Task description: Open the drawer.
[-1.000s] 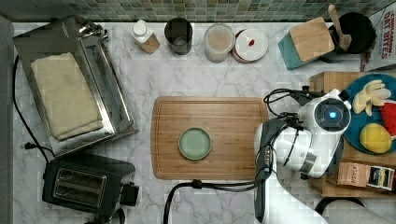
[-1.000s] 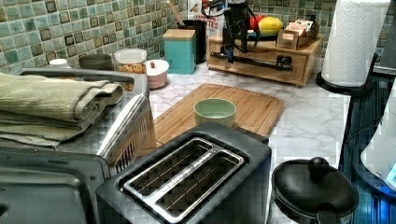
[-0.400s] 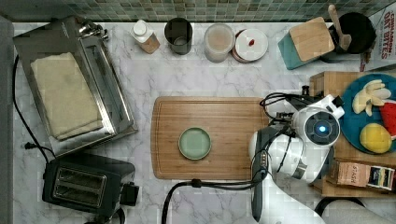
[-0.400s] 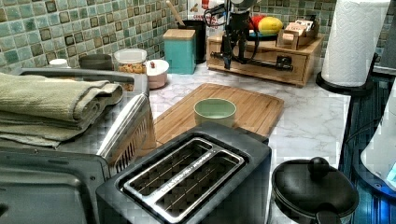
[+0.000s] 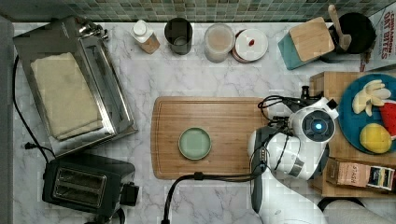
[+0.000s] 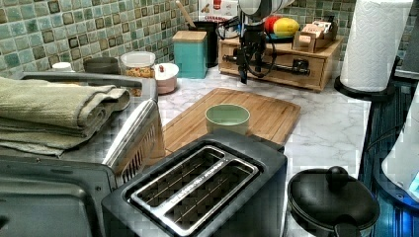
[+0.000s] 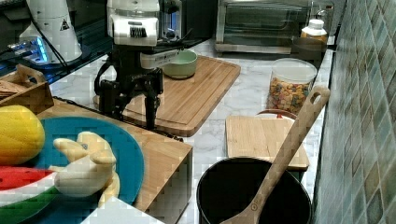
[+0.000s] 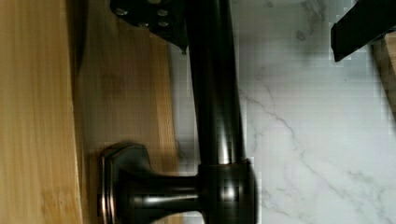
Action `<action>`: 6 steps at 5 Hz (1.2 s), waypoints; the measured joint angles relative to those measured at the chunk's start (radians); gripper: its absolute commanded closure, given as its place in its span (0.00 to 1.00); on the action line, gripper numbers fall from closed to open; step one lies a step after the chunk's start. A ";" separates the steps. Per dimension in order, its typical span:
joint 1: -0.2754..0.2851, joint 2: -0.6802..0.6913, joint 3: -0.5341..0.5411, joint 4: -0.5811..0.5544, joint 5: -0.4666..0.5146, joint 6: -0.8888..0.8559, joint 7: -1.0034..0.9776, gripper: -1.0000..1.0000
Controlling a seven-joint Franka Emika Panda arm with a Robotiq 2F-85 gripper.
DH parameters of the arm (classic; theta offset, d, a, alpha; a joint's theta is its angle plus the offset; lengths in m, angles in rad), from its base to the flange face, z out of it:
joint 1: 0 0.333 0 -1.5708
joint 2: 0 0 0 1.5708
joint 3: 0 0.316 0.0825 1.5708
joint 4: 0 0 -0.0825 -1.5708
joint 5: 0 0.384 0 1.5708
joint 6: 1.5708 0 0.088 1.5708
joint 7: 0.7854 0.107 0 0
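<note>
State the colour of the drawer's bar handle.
Black, with a glossy metallic sheen; the handle shows best in the wrist view.

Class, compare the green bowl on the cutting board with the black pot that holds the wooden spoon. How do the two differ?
The green bowl is pale green and low; the black pot is black and deeper. The bowl holds nothing, while a wooden spoon leans in the pot. The bowl sits on the cutting board; the pot stands by the tiled wall. Both are round, open-topped and upright.

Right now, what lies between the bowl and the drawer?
Left view: bare cutting board, a strip of marble counter, then the gripper at the drawer handle.
</note>
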 measured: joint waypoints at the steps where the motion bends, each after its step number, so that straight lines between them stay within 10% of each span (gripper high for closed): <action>1: -0.005 0.007 0.001 -0.004 0.007 -0.001 0.000 0.00; 4: -0.025 -0.034 0.016 -0.074 0.088 0.104 -0.012 0.00; 6: 0.101 -0.095 0.015 -0.186 0.080 0.199 0.268 0.00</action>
